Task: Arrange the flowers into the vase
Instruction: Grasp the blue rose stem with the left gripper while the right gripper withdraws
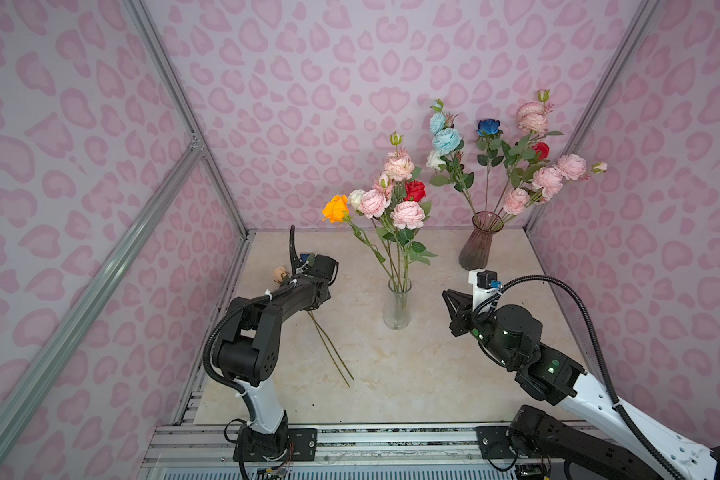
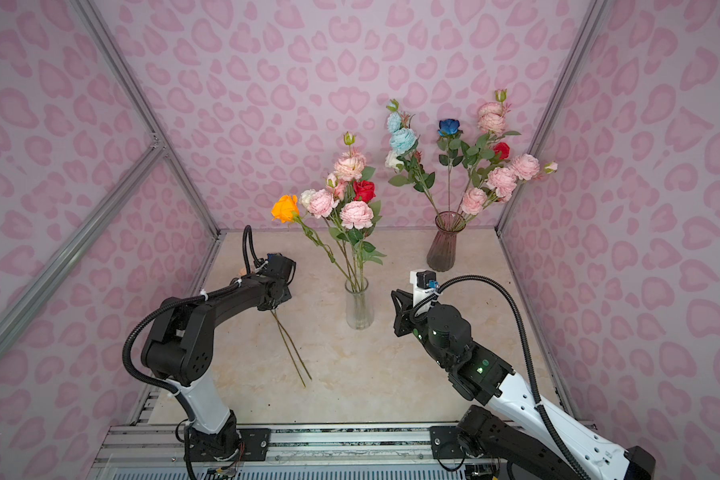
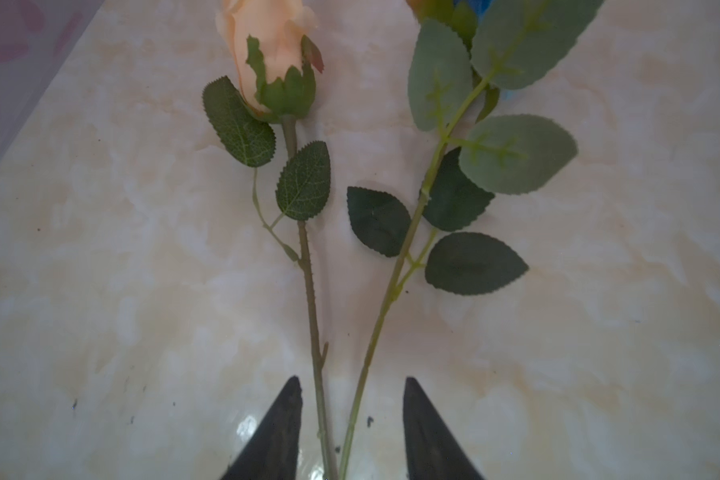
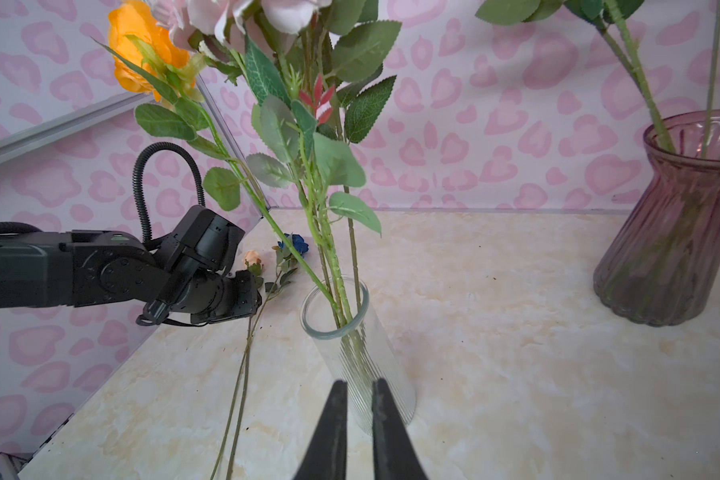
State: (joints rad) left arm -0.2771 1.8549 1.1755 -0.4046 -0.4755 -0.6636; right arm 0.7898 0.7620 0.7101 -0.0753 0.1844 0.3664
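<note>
Two flowers lie on the table at the left: a peach rose (image 3: 267, 50) (image 1: 280, 273) and a dark blue rose (image 4: 298, 244), their long stems (image 1: 329, 349) running toward the front. My left gripper (image 3: 352, 382) is open and low over the table. It straddles both stems, with neither finger touching them. The clear glass vase (image 1: 397, 309) (image 4: 362, 365) holds an orange rose (image 1: 336, 209), a red rose (image 1: 415, 190) and pink peonies (image 1: 408, 214). My right gripper (image 4: 357, 384) (image 1: 447, 297) hovers to the right of this vase, shut to a narrow slit, holding nothing.
A purple ribbed vase (image 1: 476, 245) (image 4: 674, 232) at the back right holds light blue, dark blue, red and pink flowers. Pink-patterned walls with metal frame bars (image 1: 100, 266) close in the table on three sides. A rail (image 1: 350, 440) carries both arm bases at the front.
</note>
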